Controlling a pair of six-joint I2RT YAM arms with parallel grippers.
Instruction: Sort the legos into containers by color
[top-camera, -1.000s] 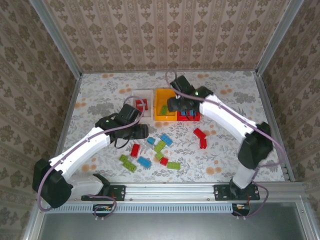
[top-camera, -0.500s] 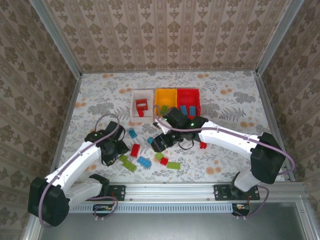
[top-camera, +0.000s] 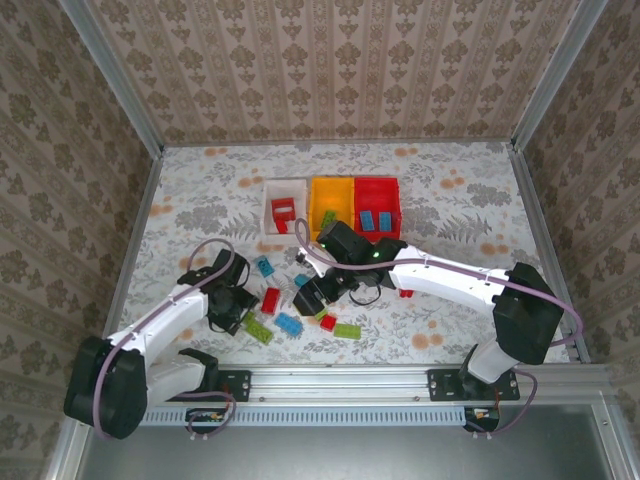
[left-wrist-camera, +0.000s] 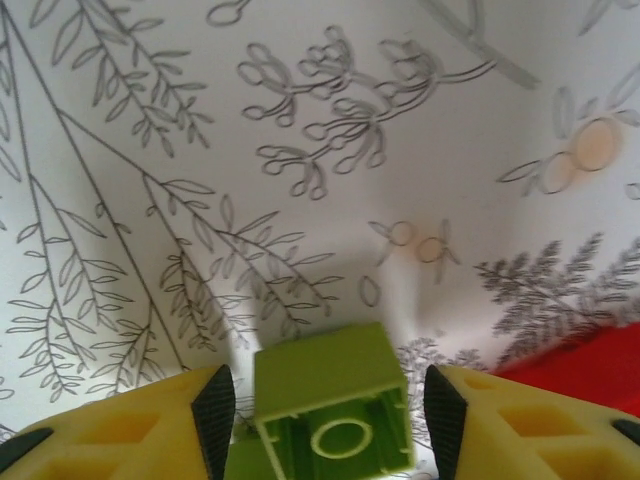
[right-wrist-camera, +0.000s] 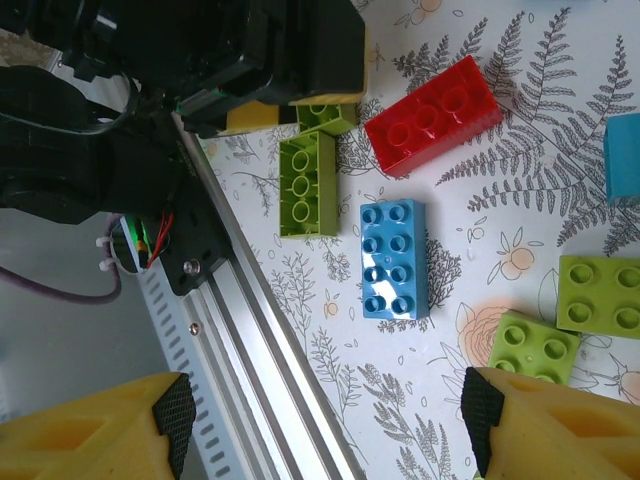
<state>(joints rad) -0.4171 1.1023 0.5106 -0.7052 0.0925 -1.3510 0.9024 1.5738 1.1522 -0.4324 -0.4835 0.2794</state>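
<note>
Loose legos lie on the near table: red ones (top-camera: 270, 299), blue ones (top-camera: 290, 323) and lime green ones (top-camera: 347, 330). The white bin (top-camera: 268, 200) has red bricks in it, the yellow-orange bin (top-camera: 340, 190) a green one, the red bin (top-camera: 390, 190) blue ones. My left gripper (top-camera: 235, 305) (left-wrist-camera: 328, 420) is low over the table and open, its pads (left-wrist-camera: 213, 415) either side of a green brick (left-wrist-camera: 330, 400) with a gap each side. Above the pile my right gripper (top-camera: 310, 295) (right-wrist-camera: 327, 420) stands open with nothing between its fingers; a blue brick (right-wrist-camera: 393, 258) lies ahead of it.
The aluminium rail (right-wrist-camera: 270, 360) at the table's near edge runs clear of the right gripper. A red brick (right-wrist-camera: 433, 115) and a green one (right-wrist-camera: 308, 183) lie beside the left gripper's black body (right-wrist-camera: 250, 50). Another red brick (top-camera: 405, 291) lies right of the pile.
Both arms have come down from the bins to the loose pile. The left gripper now straddles a green brick with narrower jaws, and the right gripper has opened wider.
</note>
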